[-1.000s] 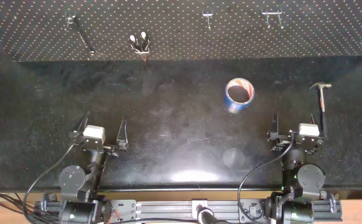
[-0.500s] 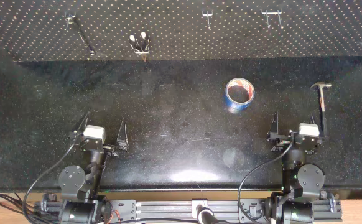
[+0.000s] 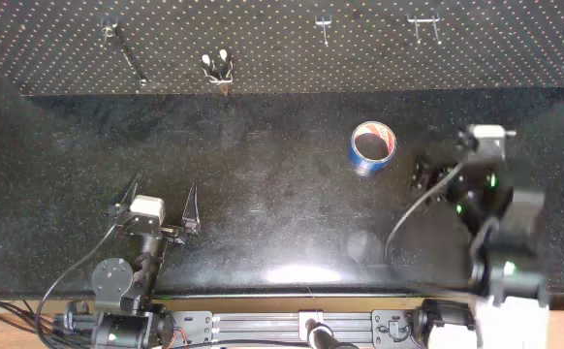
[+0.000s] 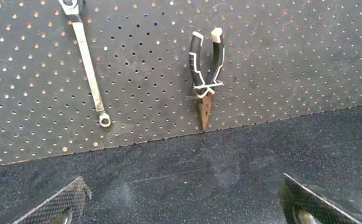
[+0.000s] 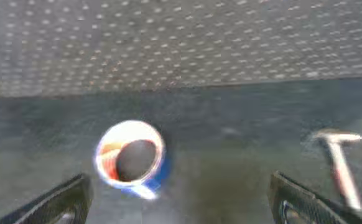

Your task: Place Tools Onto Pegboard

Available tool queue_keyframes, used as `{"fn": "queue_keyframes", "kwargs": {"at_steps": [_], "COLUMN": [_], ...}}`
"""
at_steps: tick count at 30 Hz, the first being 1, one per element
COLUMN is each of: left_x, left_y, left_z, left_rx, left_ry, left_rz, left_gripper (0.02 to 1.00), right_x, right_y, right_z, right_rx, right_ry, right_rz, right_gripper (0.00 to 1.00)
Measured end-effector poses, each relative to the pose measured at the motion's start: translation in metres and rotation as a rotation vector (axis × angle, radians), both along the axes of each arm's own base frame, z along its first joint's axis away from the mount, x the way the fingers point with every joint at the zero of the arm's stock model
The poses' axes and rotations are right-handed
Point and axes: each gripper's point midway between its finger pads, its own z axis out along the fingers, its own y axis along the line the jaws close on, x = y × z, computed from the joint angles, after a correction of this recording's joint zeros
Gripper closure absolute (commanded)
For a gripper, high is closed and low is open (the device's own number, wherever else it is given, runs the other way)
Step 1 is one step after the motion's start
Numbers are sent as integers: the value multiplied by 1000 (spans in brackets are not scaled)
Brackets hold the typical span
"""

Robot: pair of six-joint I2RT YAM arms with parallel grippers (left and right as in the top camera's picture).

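Hanging: one wrench, one pliers; lying: one tape roll, one hammer; left tool, right tool spread.

Legible text: none was readable | tape roll: coloured marks on its inner face were too small to make out | pegboard and worktop: carried no readable lettering, numbers or signs

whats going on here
Two robot arms are hanging tools on a pegboard. A wrench and pliers already hang there. A tape roll and a hammer lie on the table, not yet hung. The right gripper is open and empty, out over the table facing those two. The left gripper is open too, back near its base.
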Motion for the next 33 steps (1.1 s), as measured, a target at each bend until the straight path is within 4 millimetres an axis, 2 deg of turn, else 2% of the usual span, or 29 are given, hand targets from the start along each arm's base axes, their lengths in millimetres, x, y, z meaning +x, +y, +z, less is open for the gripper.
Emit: {"fn": "queue_keyframes", "kwargs": {"at_steps": [4, 7, 11, 14, 20, 25, 28, 33], "left_x": [0, 0, 0, 0, 0, 0, 0, 0], "left_y": [0, 0, 0, 0, 0, 0, 0, 0], "left_z": [0, 0, 0, 0, 0, 0, 0, 0], "left_rx": [0, 0, 0, 0, 0, 0, 0, 0], "left_ry": [0, 0, 0, 0, 0, 0, 0, 0], "left_rz": [0, 0, 0, -1, -1, -1, -1, 0], "left_gripper": [23, 23, 23, 25, 23, 23, 23, 23], "right_x": [1, 12, 16, 28, 34, 60, 63, 63], "right_y": [10, 15, 31, 47, 65, 78, 85, 103], "right_z": [-8, -7, -16, -22, -34, -50, -55, -76], "right_rx": [90, 117, 129, 114, 41, -48, -112, -183], "right_ry": [264, 373, 534, 590, 777, 858, 887, 939], "right_rz": [32, 53, 110, 174, 223, 247, 262, 307], "right_gripper": [82, 80, 82, 82, 82, 82, 82, 82]}}
